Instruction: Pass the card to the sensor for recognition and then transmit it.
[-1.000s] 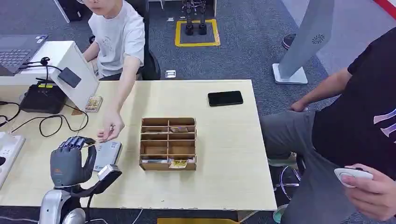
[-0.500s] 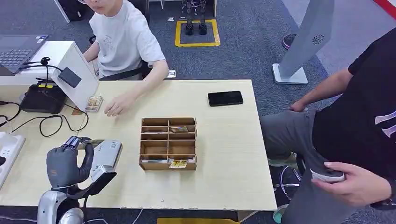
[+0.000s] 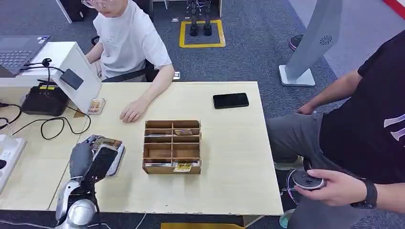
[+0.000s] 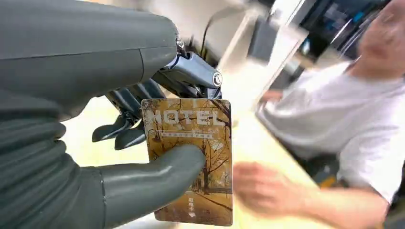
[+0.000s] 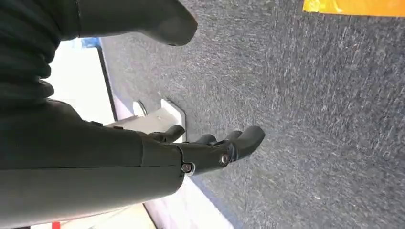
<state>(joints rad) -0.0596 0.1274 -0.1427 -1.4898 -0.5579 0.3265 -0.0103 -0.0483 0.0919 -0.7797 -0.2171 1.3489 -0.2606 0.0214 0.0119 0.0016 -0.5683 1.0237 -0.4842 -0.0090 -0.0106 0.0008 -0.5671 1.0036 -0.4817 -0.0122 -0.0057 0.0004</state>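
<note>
My left hand point(image 3: 86, 161) hovers over the near left part of the table point(image 3: 229, 157) and pinches a brown card point(image 3: 108, 142) printed HOTEL. Up close, the card point(image 4: 196, 124) sits between the thumb and the darker fingers of that hand point(image 4: 71, 71). The sensor point(image 3: 71, 78), a flat grey-white device, is on the table under the hand. My right hand point(image 5: 143, 157) hangs over grey carpet with fingers apart and nothing in it.
The grey-white sensor point(image 3: 118, 160) lies under my left hand. A wooden compartment box point(image 3: 172, 145) stands mid-table, a black phone point(image 3: 230, 100) beyond it. A seated person's hand point(image 3: 131, 112) rests near another card point(image 3: 96, 105). A second person sits at right holding a remote point(image 3: 308, 180).
The seated person's hand drew back from my left hand towards the far side. My left hand turned over and now holds the card. The right-hand person's remote hand shifted sideways.
</note>
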